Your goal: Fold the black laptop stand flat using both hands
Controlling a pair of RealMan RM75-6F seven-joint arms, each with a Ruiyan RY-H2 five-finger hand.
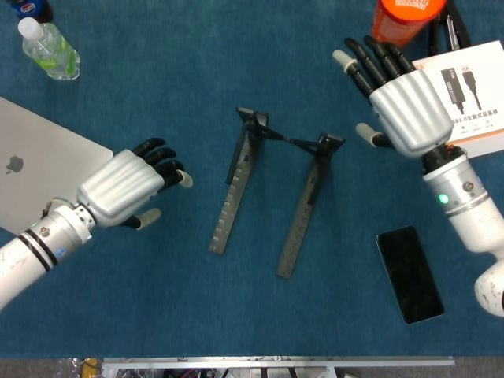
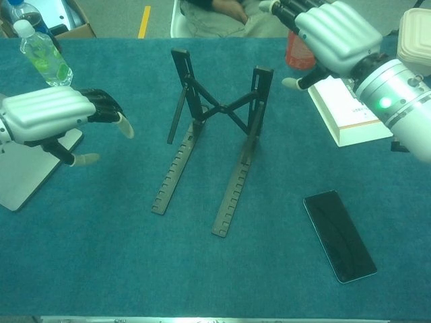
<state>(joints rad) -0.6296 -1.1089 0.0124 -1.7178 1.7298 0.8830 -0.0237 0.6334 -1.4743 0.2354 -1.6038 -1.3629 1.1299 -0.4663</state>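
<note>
Head view shows the black laptop stand (image 1: 272, 197) standing unfolded at the middle of the blue table (image 1: 197, 71), its two notched rails on the cloth and its rear struts joined by a crossed brace. The chest view shows those struts upright, so folding is not begun; this is the approach step. The left hand (image 1: 126, 187) hovers to the stand's left, near but apart, fingers curved and spread, holding nothing. The right hand (image 1: 398, 102) is raised to the stand's right, beside the white USB box (image 1: 465, 87), fingers extended and empty. How high either hand sits above the table is hard to judge here. Next, I judge, each hand must close in on its own side's strut, then press the pair down and inward together so the brace collapses evenly.
</note>
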